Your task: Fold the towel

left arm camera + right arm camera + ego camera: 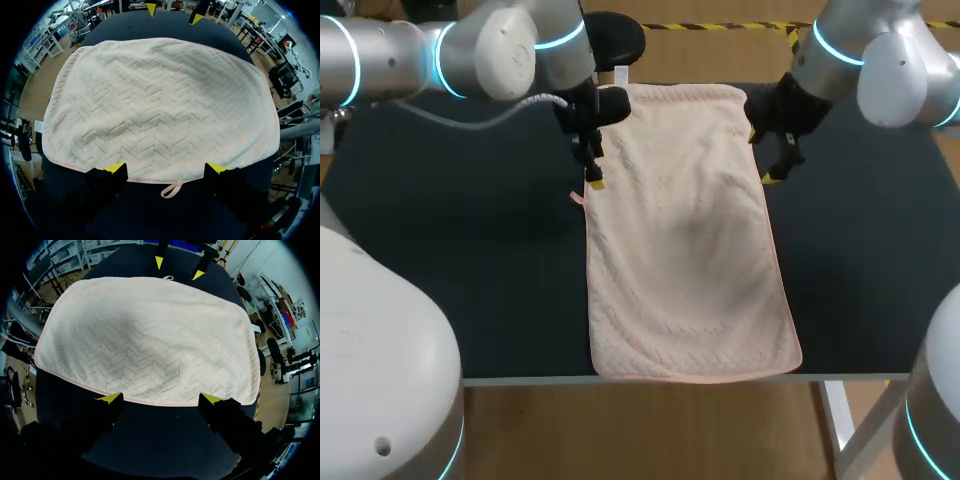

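A pale pink towel (pixel 685 250) with a woven zigzag pattern lies spread flat on a dark table (pixel 470 250). It runs lengthwise from close to the table's far edge right down to its near edge, in the middle of the table's width. The towel is unfolded, a single layer, with only soft ripples across it. A small fabric loop (pixel 172 190) sticks out from its left long edge, toward the far end. The left gripper (pixel 592 172) hangs over that same left edge, toward the table's far left corner. Seen from its wrist, its two fingers are spread wide apart with the loop between them. The yellow tips hang above the towel's hem and grip nothing. The right gripper (pixel 775 168) hangs opposite it, over the towel's right long edge, toward the table's far right corner. Its fingers are also spread wide and hold nothing, with the tips above the hem. Neither pair of tips touches the cloth.
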